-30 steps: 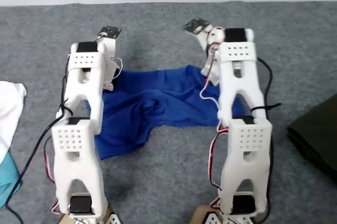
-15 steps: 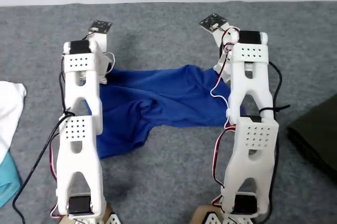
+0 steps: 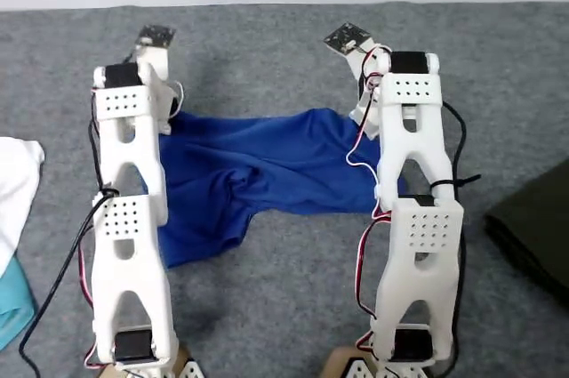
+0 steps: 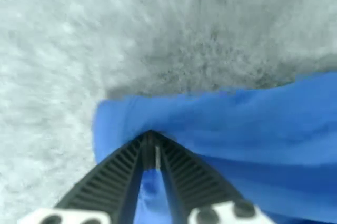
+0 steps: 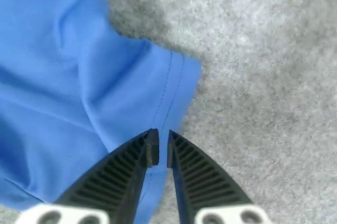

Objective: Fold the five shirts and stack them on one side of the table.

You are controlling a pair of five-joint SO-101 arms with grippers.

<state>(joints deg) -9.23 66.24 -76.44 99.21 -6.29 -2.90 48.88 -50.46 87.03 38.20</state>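
Note:
A crumpled blue shirt (image 3: pixel 267 173) lies spread across the grey table between my two arms. In the left wrist view my left gripper (image 4: pixel 150 138) is shut on the blue shirt (image 4: pixel 237 124) at a bunched far corner. In the right wrist view my right gripper (image 5: pixel 159 140) is slightly open at a hemmed corner of the blue shirt (image 5: pixel 63 66). From above, the left arm (image 3: pixel 124 120) stands over the shirt's far left corner. The right arm (image 3: pixel 404 120) stands over its far right corner. The arms hide both corners from above.
A white shirt (image 3: pixel 18 182) lies at the left edge, with a teal one (image 3: pixel 11 307) nearer the front. A dark green shirt (image 3: pixel 533 218) sits at the right edge. Bare grey felt (image 3: pixel 293 298) shows in front of the blue shirt and behind it.
The left arm has moved left with its corner, stretching the blue shirt's far edge wider. The right arm moved right, then back a little.

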